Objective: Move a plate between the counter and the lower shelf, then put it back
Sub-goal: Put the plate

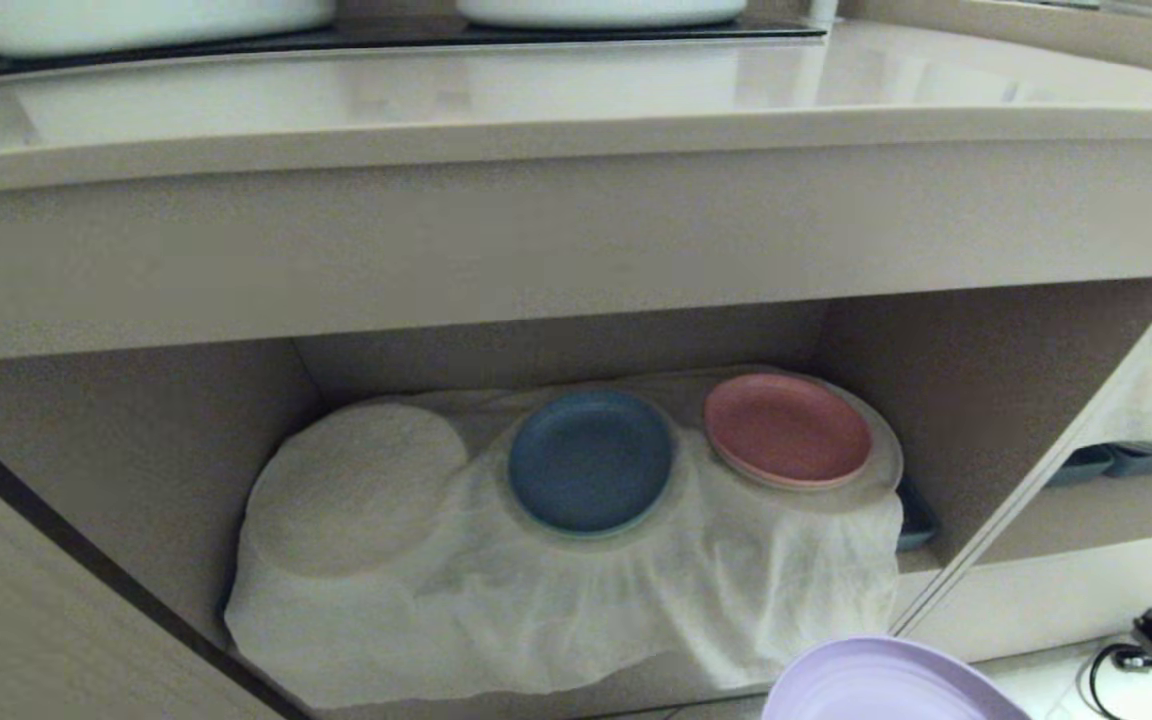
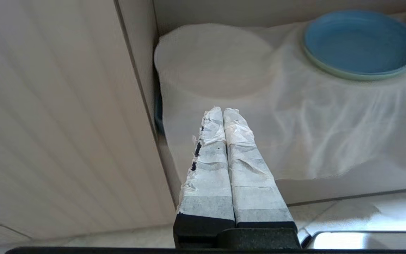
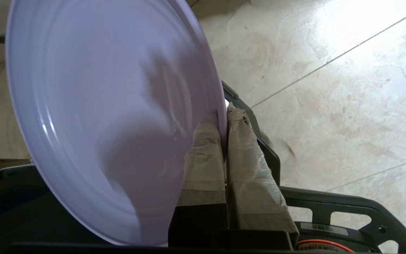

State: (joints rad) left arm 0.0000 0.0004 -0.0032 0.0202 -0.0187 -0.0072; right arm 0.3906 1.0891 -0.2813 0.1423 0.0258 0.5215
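The lilac plate (image 1: 886,685) shows at the bottom right of the head view, low in front of the lower shelf (image 1: 136,470). In the right wrist view my right gripper (image 3: 223,114) is shut on the plate's (image 3: 100,116) rim, one taped finger on each face, with the floor beyond it. The shelf's white cloth (image 1: 576,580) has an uncovered round mound (image 1: 356,485) at its left. My left gripper (image 2: 223,110) is shut on nothing, parked low before the shelf's left end. The glossy beige counter (image 1: 576,100) runs across above the shelf.
A blue plate (image 1: 591,458) and a pink plate (image 1: 786,428) lie on the cloth's middle and right mounds. White pots (image 1: 146,20) stand on the counter's black hob panel (image 1: 386,38). A side shelf (image 1: 1126,460) with dark trays lies to the right, and cables (image 1: 1136,665) on the floor.
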